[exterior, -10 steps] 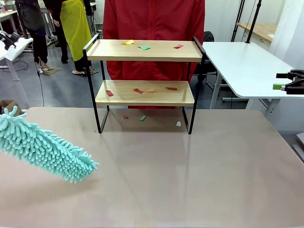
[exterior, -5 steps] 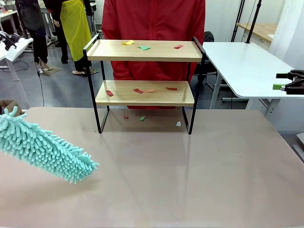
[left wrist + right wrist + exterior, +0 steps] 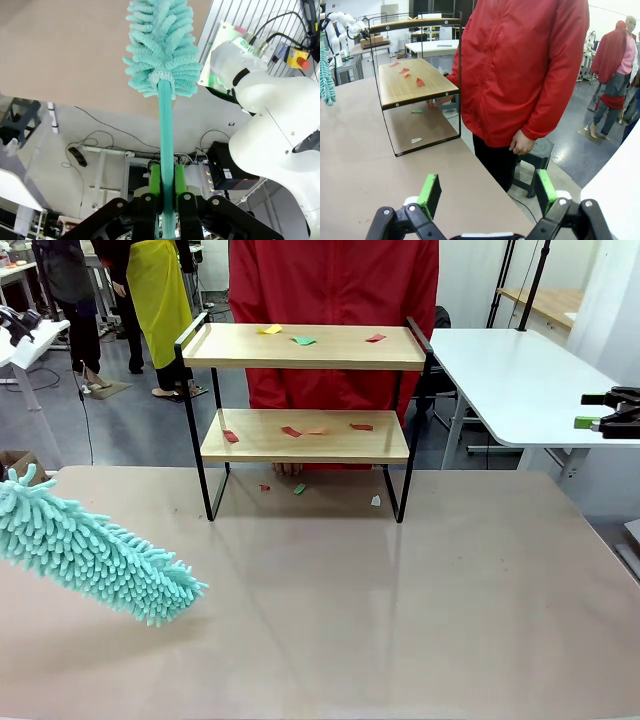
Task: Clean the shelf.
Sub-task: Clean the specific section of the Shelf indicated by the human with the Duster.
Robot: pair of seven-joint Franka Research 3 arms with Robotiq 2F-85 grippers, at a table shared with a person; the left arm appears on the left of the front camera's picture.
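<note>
The left end effector [image 3: 167,174] clamps the teal duster [image 3: 100,560] at the bench's [image 3: 400,620] nine o'clock; the right end effector [image 3: 487,192] gapes empty; shelf [image 3: 330,348] at twelve.

The shelf [image 3: 345,348] is stood upright at the far side of the table [image 3: 400,620], two light wood boards carried on a thin black frame with raised side rails. Both boards are pretty littered with small paper scraps [image 3: 303,340], red, green, yellow.

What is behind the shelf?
A person in a red jacket stands behind the shelf; in the front view its two boards cover strips of the jacket and most of one hand.
</note>
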